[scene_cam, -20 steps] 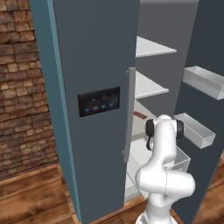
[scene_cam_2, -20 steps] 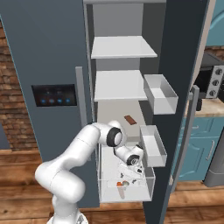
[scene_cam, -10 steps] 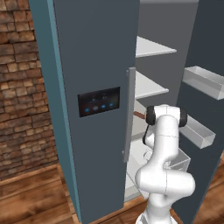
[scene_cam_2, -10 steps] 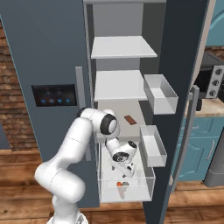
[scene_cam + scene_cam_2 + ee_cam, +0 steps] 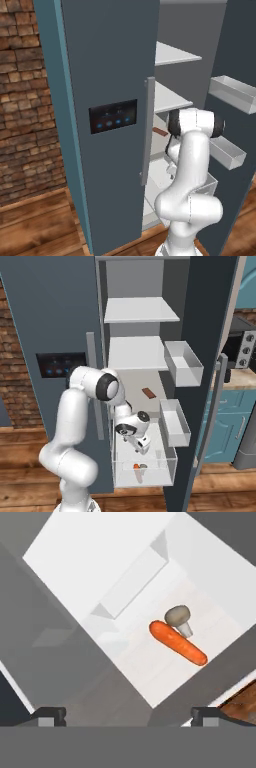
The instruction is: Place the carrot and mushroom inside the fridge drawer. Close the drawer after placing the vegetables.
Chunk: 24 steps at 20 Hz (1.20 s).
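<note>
Overhead, the pincer (image 5: pixel 128 714) gapes wide and empty above the carrot (image 5: pixel 178 642) in the fridge drawer (image 5: pixel 169 468).

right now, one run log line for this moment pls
carrot: in fridge drawer | mushroom: in drawer, touching carrot | fingers: open, empty, above drawer | drawer: pulled out, not closed

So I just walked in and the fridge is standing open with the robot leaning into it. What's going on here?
The robot is stocking the fridge drawer. The carrot and the mushroom already lie side by side, touching, on the drawer's floor. The gripper hangs open and empty above them, holding nothing. The drawer is pulled out and not yet pushed shut, so closing it is what remains.
</note>
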Motion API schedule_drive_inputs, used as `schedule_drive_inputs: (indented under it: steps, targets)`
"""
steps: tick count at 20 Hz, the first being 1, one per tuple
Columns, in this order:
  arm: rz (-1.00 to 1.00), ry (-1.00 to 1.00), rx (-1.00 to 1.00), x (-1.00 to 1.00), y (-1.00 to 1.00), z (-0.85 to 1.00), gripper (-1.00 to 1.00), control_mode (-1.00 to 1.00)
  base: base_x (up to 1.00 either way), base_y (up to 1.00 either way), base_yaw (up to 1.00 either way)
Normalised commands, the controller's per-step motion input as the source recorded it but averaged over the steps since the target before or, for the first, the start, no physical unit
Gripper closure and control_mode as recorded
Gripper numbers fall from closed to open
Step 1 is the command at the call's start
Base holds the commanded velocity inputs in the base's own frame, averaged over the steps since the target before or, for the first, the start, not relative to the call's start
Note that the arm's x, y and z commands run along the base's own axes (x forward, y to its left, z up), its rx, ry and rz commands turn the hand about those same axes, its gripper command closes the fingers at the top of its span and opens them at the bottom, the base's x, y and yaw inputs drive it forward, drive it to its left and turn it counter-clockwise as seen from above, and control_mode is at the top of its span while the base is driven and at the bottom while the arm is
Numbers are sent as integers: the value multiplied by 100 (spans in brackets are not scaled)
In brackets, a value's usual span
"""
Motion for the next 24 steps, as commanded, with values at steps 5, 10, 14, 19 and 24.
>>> schedule_drive_inputs:
  steps: [5,10,14,19,24]
  targets:
    - [-17,-4,0,-90,-32,60,-100,-100,0,0,0]
    - [-16,-2,0,-96,-40,51,-100,-100,0,0,0]
    - [-3,0,0,-67,-73,-12,-100,-100,0,0,0]
    - [0,0,0,-33,-62,-58,-100,-100,0,0,0]
    - [0,0,0,-2,-16,-93,-100,-100,0,0,0]
